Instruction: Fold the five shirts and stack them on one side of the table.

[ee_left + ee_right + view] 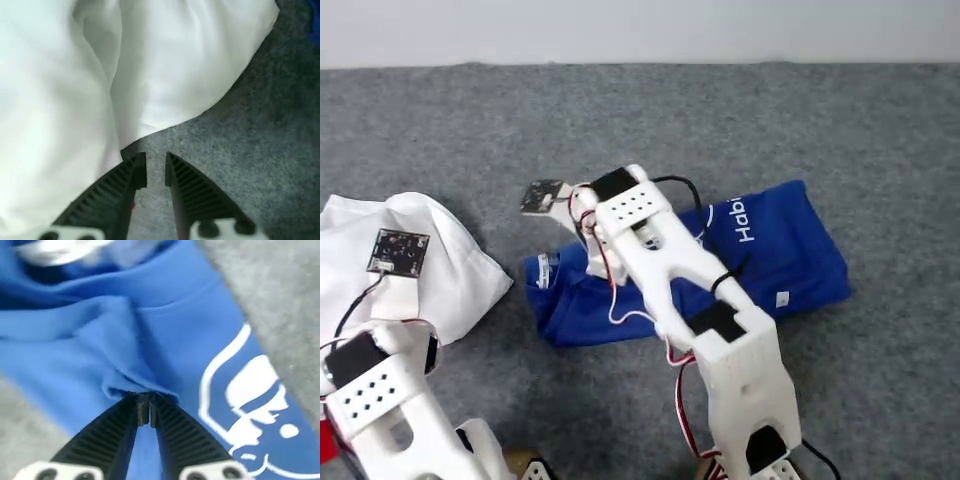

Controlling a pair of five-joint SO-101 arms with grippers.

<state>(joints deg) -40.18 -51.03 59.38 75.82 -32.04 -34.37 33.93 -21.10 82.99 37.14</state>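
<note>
1. My left end effector (155,167) sits low over the grey surface (260,150). Its two fingers stand a narrow gap apart, with nothing between them.
2. One of its fingertips (139,162) is right at the hem of the white shirt (150,60). The other is over bare surface.
3. From the high view, the white shirt lies rumpled at the left side of the surface and runs past the picture's edge. My left arm (380,390) is stretched over its near part.
4. My right end effector (144,402) is closed, pinching a small raised fold of the blue shirt (165,335) between its tips.
5. The blue shirt lies near the middle of the surface, folded into a long strip but wrinkled. Its edge towards the white shirt is bunched. My right arm (700,300) crosses above it.
6. A white print (250,390) on the blue cloth sits just beside the pinched fold, and it lies flat.
7. The two shirts lie near each other but apart, with a strip of grey surface between them.
</note>
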